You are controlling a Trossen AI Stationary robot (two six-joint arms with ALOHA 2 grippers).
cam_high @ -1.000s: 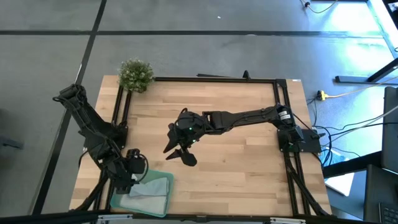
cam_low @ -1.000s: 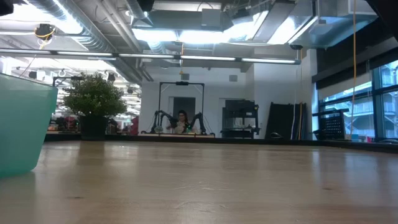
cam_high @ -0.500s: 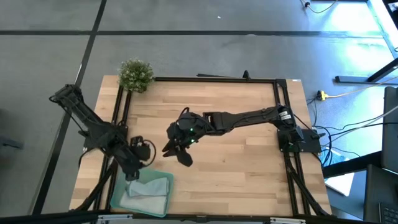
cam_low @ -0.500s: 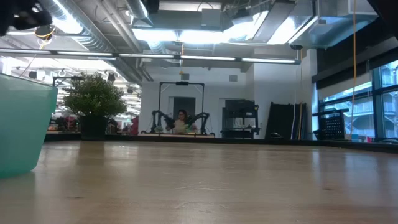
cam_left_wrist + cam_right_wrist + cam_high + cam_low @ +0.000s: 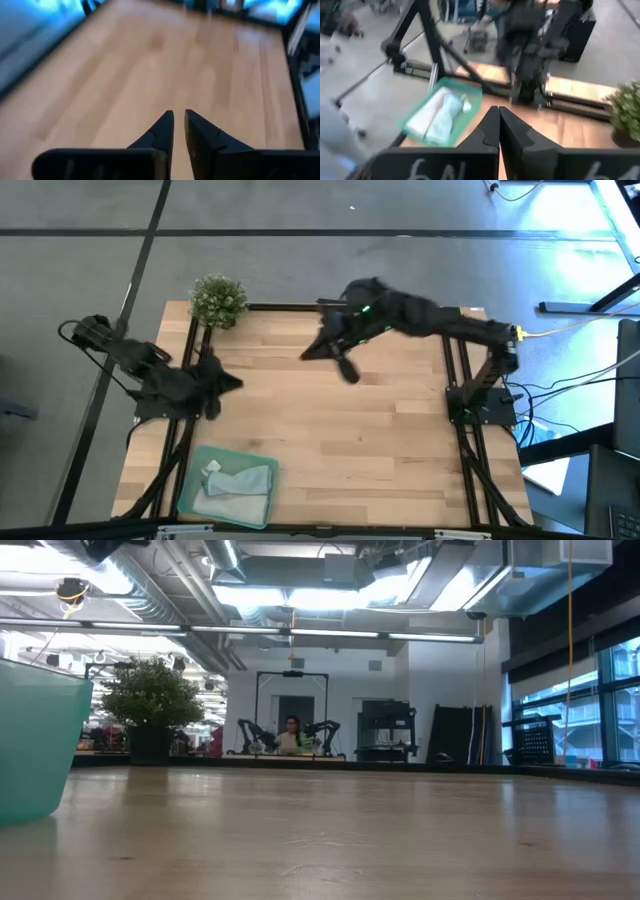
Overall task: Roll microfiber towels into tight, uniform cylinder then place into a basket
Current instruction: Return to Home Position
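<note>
The jaws of the left gripper (image 5: 179,116) are drawn in to a narrow slit, and nothing is held between them. Those of the right gripper (image 5: 499,110) are pressed together and are likewise empty.

Compared with half a second earlier, both arms are seen pulled back in the high view. The left gripper, which was just above the basket's upper rim, is now found at the middle left of the frame, at the table's (image 5: 400,440) left edge and well apart from the basket (image 5: 192,480). The right gripper, which was over the middle of the table, is now placed near the table's upper edge, right of the potted plant (image 5: 217,300).

The mint-green basket is unchanged, at the lower left of the high view on the table's near corner. Two towels are contained in it, laid side by side as elongated rolls. The pale grey microfiber towel (image 5: 215,492) is on the near side, and the light blue microfiber towel (image 5: 252,480), with a small white piece by its left end, is on the far side, touching it.
</note>
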